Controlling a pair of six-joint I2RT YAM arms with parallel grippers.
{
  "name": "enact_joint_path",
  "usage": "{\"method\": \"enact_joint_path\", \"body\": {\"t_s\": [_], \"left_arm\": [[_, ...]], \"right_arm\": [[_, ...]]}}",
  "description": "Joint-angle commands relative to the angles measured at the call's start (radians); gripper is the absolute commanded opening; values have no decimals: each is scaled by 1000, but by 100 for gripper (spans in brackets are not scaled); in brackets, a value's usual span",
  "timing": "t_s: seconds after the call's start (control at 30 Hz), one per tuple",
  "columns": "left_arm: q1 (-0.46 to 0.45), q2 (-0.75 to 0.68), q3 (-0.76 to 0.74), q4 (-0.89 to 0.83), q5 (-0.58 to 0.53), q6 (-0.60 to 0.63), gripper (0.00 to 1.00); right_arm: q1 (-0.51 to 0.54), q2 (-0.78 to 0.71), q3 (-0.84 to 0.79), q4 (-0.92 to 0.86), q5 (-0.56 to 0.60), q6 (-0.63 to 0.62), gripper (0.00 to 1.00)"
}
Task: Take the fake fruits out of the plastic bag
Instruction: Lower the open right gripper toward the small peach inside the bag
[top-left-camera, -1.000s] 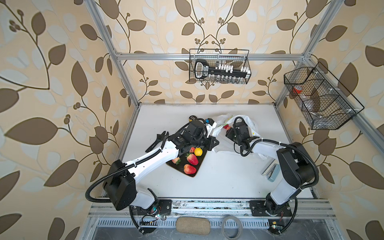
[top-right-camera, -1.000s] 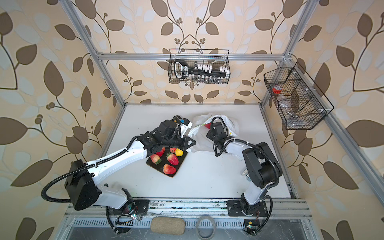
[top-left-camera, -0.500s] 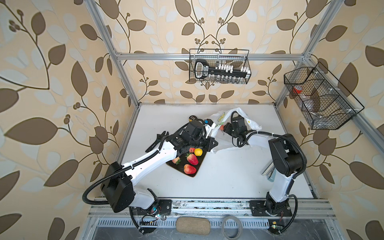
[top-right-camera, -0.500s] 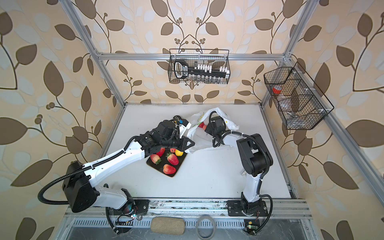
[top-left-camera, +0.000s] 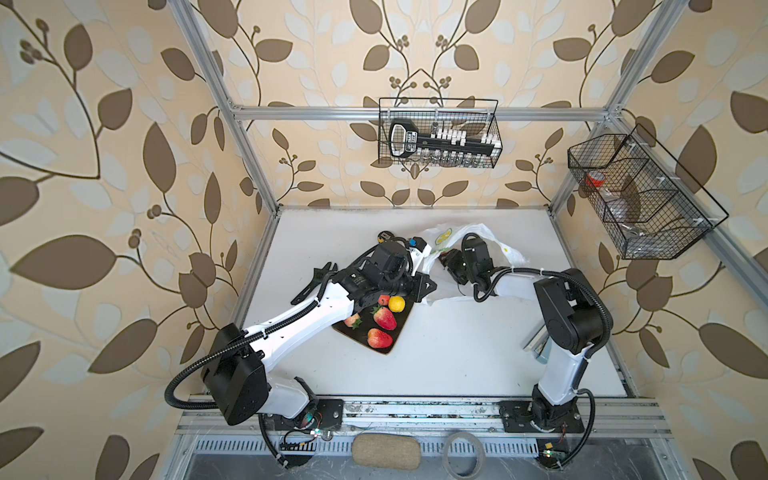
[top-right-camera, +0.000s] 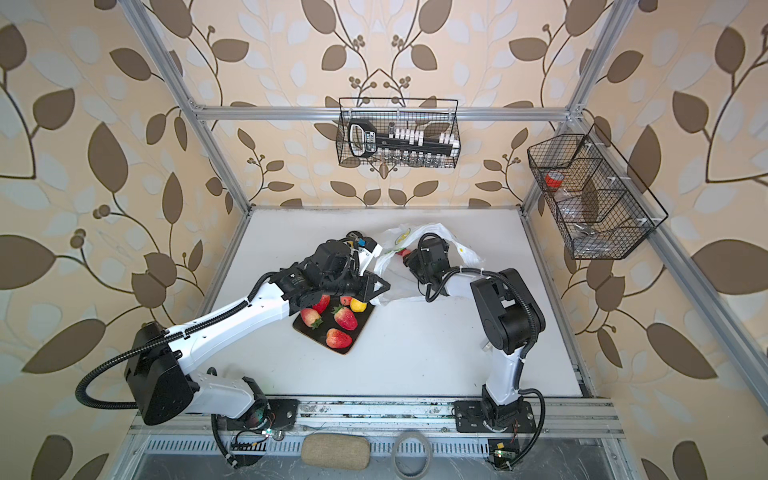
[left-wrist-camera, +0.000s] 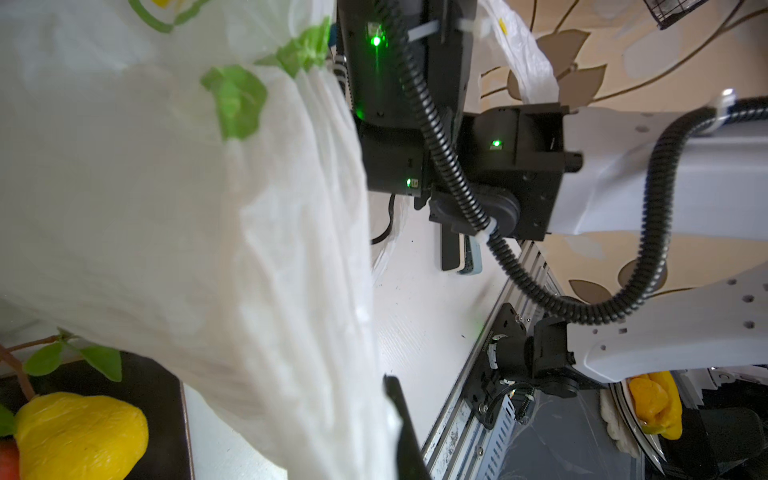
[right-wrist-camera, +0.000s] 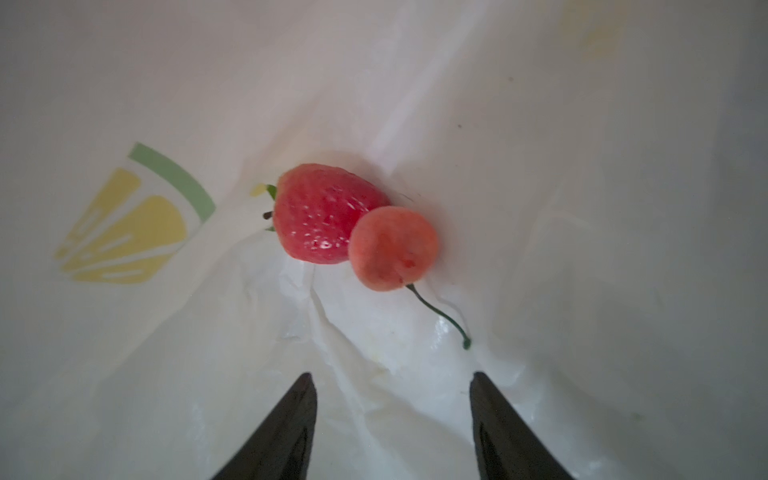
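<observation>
The plastic bag (top-left-camera: 471, 232) (top-right-camera: 419, 235), white with lemon prints, lies at the back middle of the table. My left gripper (top-left-camera: 424, 286) (left-wrist-camera: 395, 411) is shut on the plastic bag's edge and holds its mouth up. My right gripper (right-wrist-camera: 390, 376) is open inside the bag. Just beyond its fingertips lie two fake fruits, a red strawberry (right-wrist-camera: 324, 214) and a pink round fruit (right-wrist-camera: 392, 249) with a thin stem. A black tray (top-left-camera: 365, 330) (top-right-camera: 358, 328) holds several fruits, among them strawberries (top-left-camera: 384, 318) and a yellow pear (top-left-camera: 397, 304) (left-wrist-camera: 79, 436).
A yellow-black tape measure (top-left-camera: 384, 237) sits behind my left wrist. A black tool (top-left-camera: 316, 280) lies at the table's left side. Flat items (top-left-camera: 538, 347) rest by the right arm's base. Wire baskets hang on the back wall (top-left-camera: 438, 139) and the right wall (top-left-camera: 640, 195).
My right gripper has pushed further left into the bag's mouth, and its elbow has swung to the left. My left gripper keeps its hold on the bag.
</observation>
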Motion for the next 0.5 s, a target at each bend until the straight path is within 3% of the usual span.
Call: {"method": "enact_joint_path", "body": {"t_s": [0.0, 0.13, 0.27, 0.47], "left_arm": [[-7, -27, 35, 54, 20, -18, 0], [-7, -8, 77, 31, 68, 1, 0], [-8, -10, 97, 8, 98, 18, 0], [-8, -21, 91, 2, 96, 25, 0]], "right_arm": [[19, -39, -23, 23, 92, 231, 59], [76, -32, 30, 30, 249, 342, 61], [83, 38, 142, -68, 299, 351, 67], [89, 99, 255, -238, 393, 243, 70]]}}
